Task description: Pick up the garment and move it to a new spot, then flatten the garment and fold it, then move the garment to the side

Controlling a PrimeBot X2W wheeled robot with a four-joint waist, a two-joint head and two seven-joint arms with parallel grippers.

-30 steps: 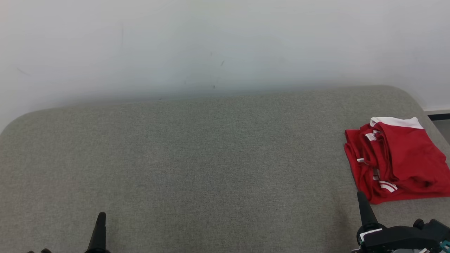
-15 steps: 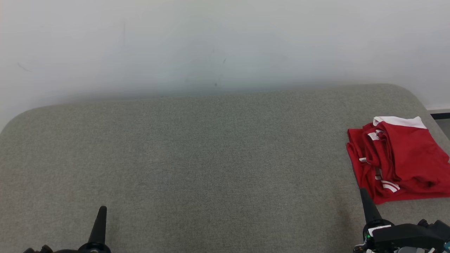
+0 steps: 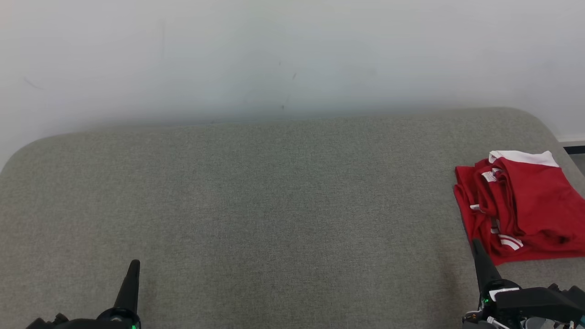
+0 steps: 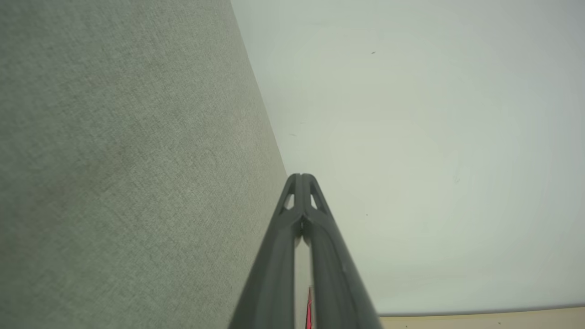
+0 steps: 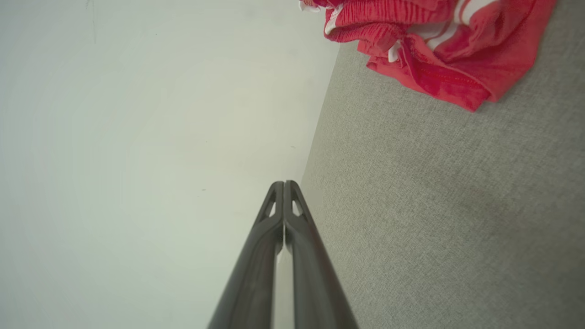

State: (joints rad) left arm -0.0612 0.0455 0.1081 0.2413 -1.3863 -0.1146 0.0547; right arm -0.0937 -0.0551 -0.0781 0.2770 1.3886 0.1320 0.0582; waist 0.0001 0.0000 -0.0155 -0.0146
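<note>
A red garment with white trim lies folded in a loose pile at the right edge of the grey fabric surface. The right wrist view catches its lower part at the top. My right gripper hovers just in front of the garment's near corner, shut and empty, its fingertips pressed together. Over at the lower left my left gripper is low over the surface, far from the garment. Its fingers are also shut with nothing between them.
A white wall rises right behind the grey surface. The surface's rounded corners sit at the far left and far right, and a dark skirting strip shows past the right edge. Bare grey fabric stretches between the two grippers.
The whole head view has drifted slightly, so the camera moved. Both grippers show a little higher and further into the picture; the garment lies as before.
</note>
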